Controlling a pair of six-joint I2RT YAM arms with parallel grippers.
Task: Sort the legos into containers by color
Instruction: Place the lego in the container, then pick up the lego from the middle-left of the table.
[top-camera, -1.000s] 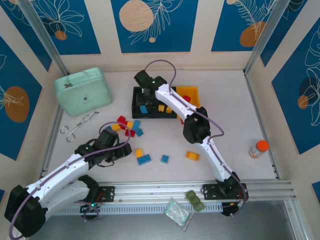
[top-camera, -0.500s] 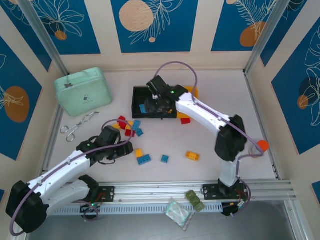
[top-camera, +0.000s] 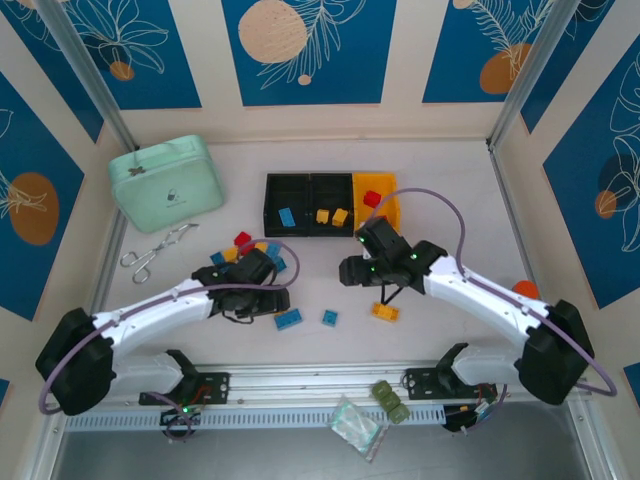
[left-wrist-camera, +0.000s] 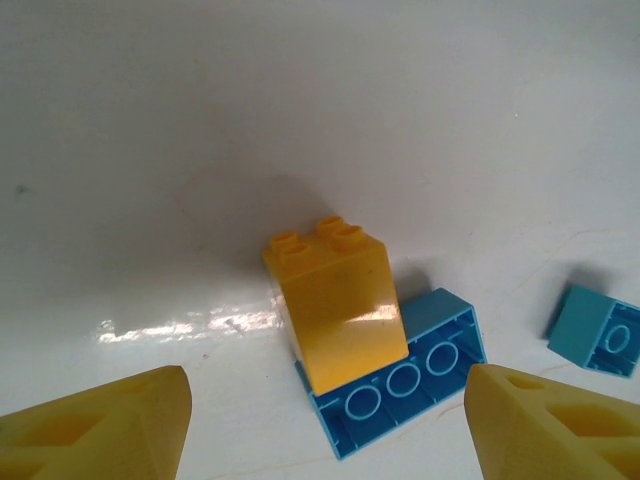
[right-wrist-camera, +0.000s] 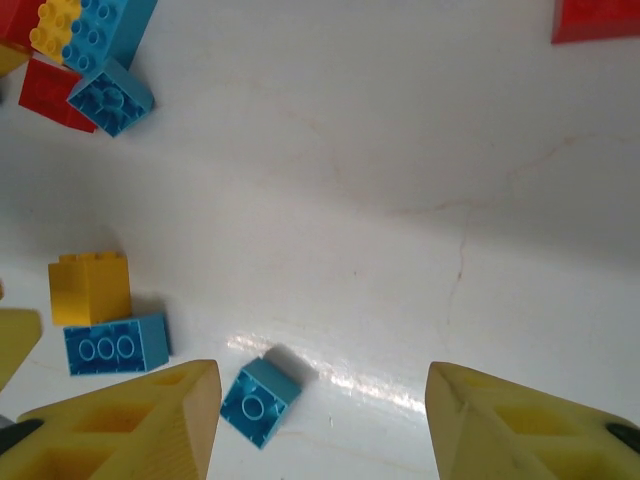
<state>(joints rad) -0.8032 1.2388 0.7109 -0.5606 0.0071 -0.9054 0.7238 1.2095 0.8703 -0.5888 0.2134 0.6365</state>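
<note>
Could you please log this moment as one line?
left gripper: open, empty, facing yellow brick | right gripper: open, empty | containers: few legos in | table: legos loose

The right gripper (top-camera: 350, 271) has left the bins (top-camera: 268, 208) and swung back over the table (top-camera: 450, 200), a small blue brick (right-wrist-camera: 258, 401) just beside one finger. The left gripper (left-wrist-camera: 325, 420) has moved to the right; a yellow brick (left-wrist-camera: 335, 300) now stands just ahead, between its spread fingers.

No readable text, logo on mint case (top-camera: 166, 182) illegible
</note>
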